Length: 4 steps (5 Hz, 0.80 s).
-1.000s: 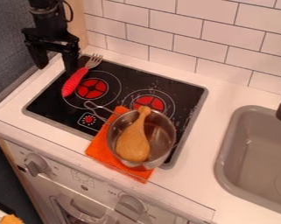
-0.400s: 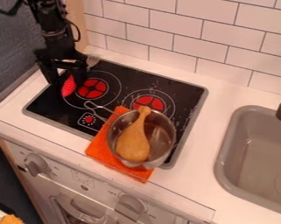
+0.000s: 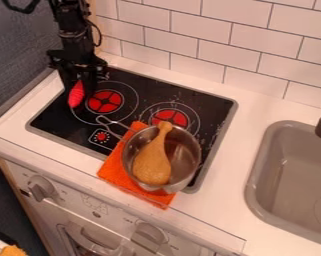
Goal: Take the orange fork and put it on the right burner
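1. Camera view, and here's my gripper (image 3: 80,90), hanging over the far left part of the black stovetop (image 3: 59,122), right on the fork (image 3: 76,96). Is it wide or narrow, holding or not? Narrowed, and holding the fork's handle!
2. There's that fork, its red handle poking out below the gripper, just beside the left burner (image 3: 104,101); its metal head is hidden.
3. Over to the right burner (image 3: 170,118), glowing red, and close in front of it stands the metal pot (image 3: 191,162), a brown drumstick (image 3: 152,162) inside, thin end up at the rim.
4. Under the pot, an orange cloth (image 3: 116,167); out right, the grey sink (image 3: 293,175).
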Motion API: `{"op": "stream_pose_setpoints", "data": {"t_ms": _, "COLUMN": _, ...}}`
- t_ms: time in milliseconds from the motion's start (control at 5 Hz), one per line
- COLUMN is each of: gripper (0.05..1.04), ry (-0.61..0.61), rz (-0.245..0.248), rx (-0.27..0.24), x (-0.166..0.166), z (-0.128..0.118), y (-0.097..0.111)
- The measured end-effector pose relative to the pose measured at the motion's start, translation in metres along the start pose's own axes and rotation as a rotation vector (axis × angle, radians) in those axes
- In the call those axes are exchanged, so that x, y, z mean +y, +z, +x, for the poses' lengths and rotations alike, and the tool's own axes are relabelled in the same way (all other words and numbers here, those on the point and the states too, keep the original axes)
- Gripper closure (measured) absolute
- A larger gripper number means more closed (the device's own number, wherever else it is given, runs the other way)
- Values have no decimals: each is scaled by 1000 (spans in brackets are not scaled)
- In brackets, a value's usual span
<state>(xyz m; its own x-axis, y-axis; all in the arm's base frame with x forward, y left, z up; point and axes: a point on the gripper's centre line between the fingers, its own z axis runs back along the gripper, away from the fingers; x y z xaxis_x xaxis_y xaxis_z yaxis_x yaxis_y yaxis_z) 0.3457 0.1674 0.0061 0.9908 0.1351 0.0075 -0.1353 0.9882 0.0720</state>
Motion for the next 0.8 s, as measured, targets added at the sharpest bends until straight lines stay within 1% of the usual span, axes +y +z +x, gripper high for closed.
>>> {"op": "stream_pose_setpoints", "data": {"t_ms": 200, "gripper": 664, "ry": 15, "rz": -10, "rx": 4, "x": -3, "z": -4, "y": 1}}
{"op": "stream_pose_setpoints", "data": {"t_ms": 400, "gripper": 664, "ry": 23, "rz": -34, "rx": 13, "x": -11, "z": -10, "y": 18}}
{"op": "stream_pose_setpoints", "data": {"t_ms": 600, "gripper": 664, "ry": 26, "rz": -121, "rx": -12, "x": -41, "z": -7, "y": 54}}
{"op": "stream_pose_setpoints", "data": {"t_ms": 800, "gripper": 664, "ry": -34, "rz": -211, "rx": 5, "x": -81, "z": -6, "y": 60}}
